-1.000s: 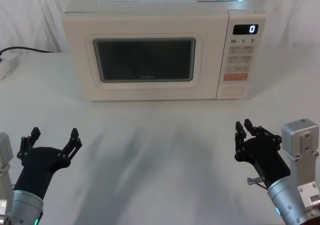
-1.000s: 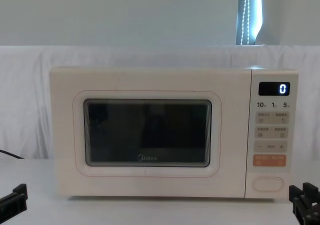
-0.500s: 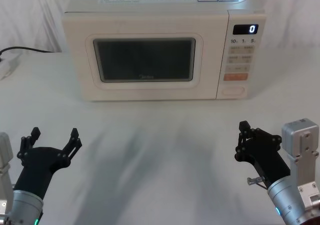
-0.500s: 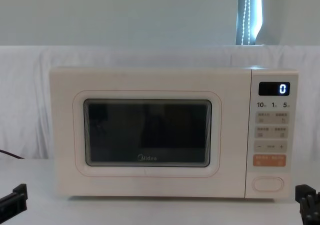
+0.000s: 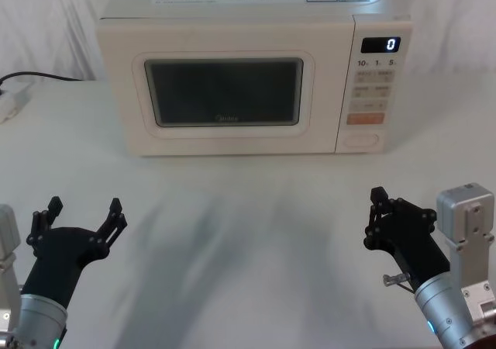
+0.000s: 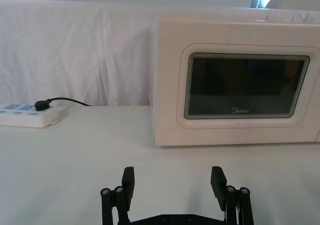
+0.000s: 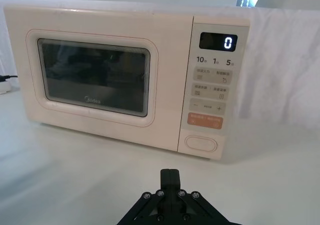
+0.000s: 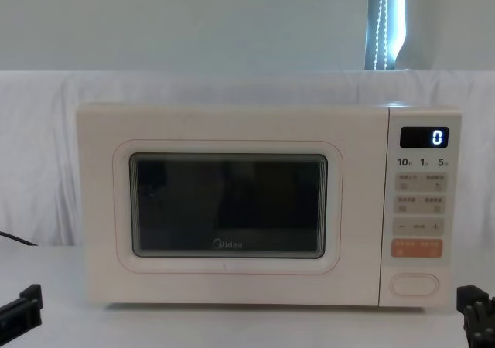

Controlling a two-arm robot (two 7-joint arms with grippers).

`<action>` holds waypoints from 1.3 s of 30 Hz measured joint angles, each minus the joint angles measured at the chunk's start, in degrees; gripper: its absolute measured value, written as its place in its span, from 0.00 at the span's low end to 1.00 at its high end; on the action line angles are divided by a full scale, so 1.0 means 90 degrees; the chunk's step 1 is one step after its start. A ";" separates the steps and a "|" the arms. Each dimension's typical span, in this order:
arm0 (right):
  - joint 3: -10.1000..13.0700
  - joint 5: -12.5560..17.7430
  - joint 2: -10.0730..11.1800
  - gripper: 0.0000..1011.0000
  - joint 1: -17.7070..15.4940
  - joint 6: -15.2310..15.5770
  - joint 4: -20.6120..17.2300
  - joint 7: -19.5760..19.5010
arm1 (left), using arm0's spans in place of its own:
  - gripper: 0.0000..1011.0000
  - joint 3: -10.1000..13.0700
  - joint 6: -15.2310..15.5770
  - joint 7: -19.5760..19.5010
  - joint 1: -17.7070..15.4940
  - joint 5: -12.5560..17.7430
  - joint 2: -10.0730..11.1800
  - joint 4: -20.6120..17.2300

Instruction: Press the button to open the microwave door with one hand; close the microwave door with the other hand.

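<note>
The cream microwave [image 5: 232,23] stands at the back of the table with its door [image 5: 225,97] shut flush. The wide oval button [image 5: 361,141] sits lowest on the control panel, under the orange pad; it shows too in the right wrist view [image 7: 201,143] and chest view [image 8: 414,284]. My right gripper [image 5: 377,196] hovers near the table's front right, short of the panel, fingers shut together. My left gripper [image 5: 84,207] rests at the front left, open with nothing between its fingers [image 6: 129,177].
A black cable [image 5: 39,76] runs along the back left to a white power strip [image 6: 27,116]. White cloth drapes behind the oven. A broad stretch of bare white tabletop [image 5: 248,225] lies between the grippers and the oven.
The right gripper's fingers have come together from slightly apart a second ago. The left arm and the oven have not moved.
</note>
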 joint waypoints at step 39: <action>0.0439 0.0052 -0.0732 0.00 0.1918 0.0342 0.2230 0.0858 | 0.99 0.0000 0.0000 0.0000 0.0000 0.0000 0.0000 0.0000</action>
